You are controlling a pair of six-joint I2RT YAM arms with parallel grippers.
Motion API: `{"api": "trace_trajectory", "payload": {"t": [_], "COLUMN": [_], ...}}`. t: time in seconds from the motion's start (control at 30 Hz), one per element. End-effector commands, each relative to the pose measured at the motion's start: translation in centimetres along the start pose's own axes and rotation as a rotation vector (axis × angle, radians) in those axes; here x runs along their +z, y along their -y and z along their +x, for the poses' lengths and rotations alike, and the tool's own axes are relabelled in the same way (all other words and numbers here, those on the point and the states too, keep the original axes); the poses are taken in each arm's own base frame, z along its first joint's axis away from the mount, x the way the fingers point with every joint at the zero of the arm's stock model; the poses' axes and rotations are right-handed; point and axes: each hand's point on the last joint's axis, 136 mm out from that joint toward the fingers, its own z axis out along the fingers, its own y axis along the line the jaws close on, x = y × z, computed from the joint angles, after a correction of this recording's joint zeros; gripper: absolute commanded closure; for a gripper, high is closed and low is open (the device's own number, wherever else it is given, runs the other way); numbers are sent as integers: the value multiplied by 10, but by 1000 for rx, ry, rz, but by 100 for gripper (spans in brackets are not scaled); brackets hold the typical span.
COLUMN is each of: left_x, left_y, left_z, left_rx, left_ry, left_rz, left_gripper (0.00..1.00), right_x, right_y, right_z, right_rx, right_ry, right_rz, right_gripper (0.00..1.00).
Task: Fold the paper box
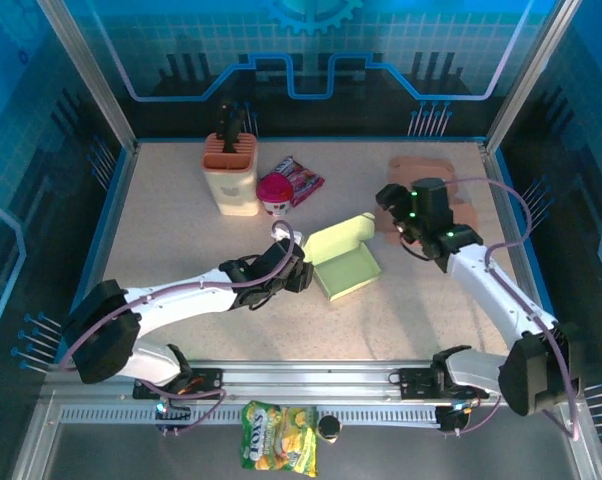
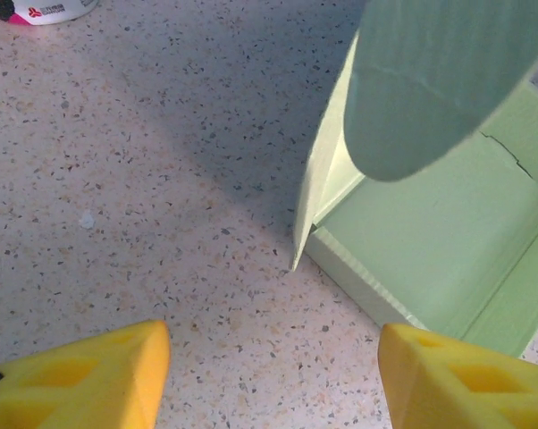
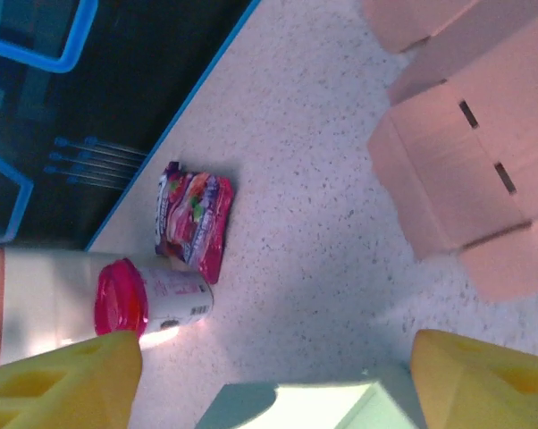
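Green card box [image 1: 343,262] is noted near the middle of the desk [image 1: 181,235], between the two arms. Its tray is formed: a floor is seen with low walls standing along the sides that can be made out. The lid flap [image 1: 341,238] is raised at the far side and not brought over the tray. In the left wrist view a side wall [image 2: 327,179] is seen upright, its lower corner apparently loose at the desk rather than tucked in; this cannot be told for certain.

Left tool [image 2: 269,384]: fingers spread wide, nothing held, set just beside the box's left corner and apart from it. Right tool [image 3: 273,393]: fingers spread likewise, empty, held by the far right end of the box, whose pale edge is seen between them.

Progress is judged at roughly midway. Walls are up; tucking the loose corner and closing the lid appear to be left.

A flat pink carton [image 1: 421,170] is noted behind the right arm, untouched.
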Motion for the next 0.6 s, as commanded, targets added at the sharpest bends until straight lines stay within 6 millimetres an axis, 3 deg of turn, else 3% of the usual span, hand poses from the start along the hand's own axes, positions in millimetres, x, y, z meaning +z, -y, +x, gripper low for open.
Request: {"api": "trace_trajectory", "payload": {"t": [0.0, 0.13, 0.27, 0.4, 0.57], "left_x": [2, 4, 3, 0, -7], "left_y": [4, 9, 12, 11, 9], "left_z": [-15, -17, -19, -20, -23], "left_rx": [9, -4, -14, -33, -53], "left_ry": [51, 58, 59, 64, 82], "left_rz": [6, 26, 39, 41, 51], "left_gripper": [39, 41, 40, 36, 33], "right_x": [21, 47, 52, 61, 69], "right_y": [-3, 35, 82, 105, 113], "right_z": [24, 29, 45, 67, 101], "right_rx": [-110, -91, -84, -73, -106], "right_ry": [-256, -319, -336, -377, -443], "right_rz": [-212, -66, 147, 187, 216], "right_gripper": [33, 56, 80, 82, 85]}}
